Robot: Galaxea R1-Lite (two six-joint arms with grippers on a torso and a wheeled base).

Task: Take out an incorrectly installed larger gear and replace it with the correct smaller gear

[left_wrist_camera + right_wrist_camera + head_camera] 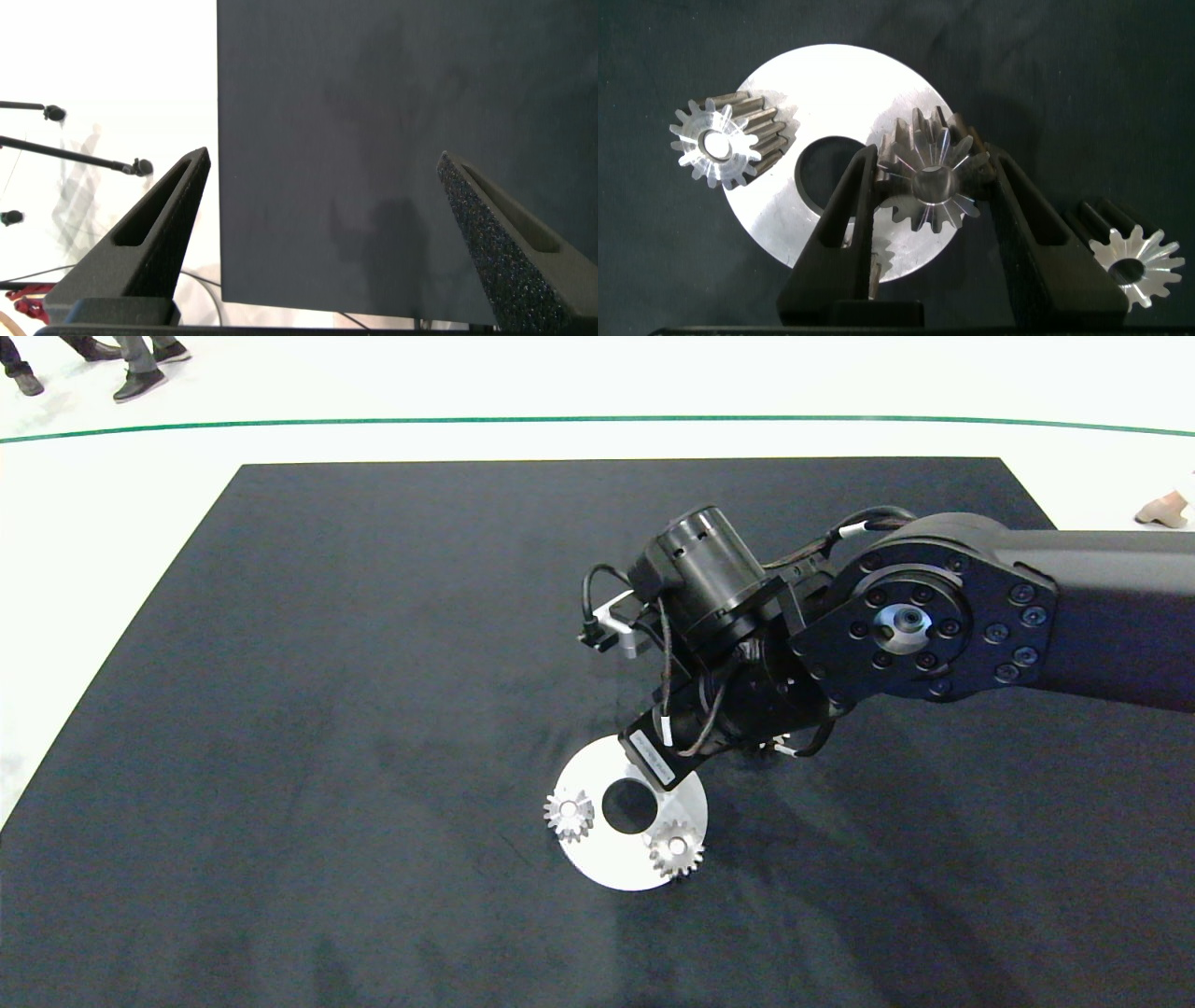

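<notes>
A round silver plate [831,79] with a centre hole lies on the dark mat [373,663]. My right gripper [929,154] is shut on the larger gear [929,182], a finger against each side of it, over the plate beside the hole. Whether it rests on the plate or hangs above it I cannot tell. In the head view the right wrist [728,644] hides this gear. Two small gears [569,814] [675,847] stand on the plate [597,863]. A smaller gear [1134,259] lies on the mat just off the plate. My left gripper [322,157] is open with nothing in it, over the mat's edge.
The mat [374,112] ends at a white floor with a green line [597,418]. People's shoes [140,383] show at the far left, and a foot [1162,509] at the far right. Thin dark stands [93,163] show beyond the mat's edge.
</notes>
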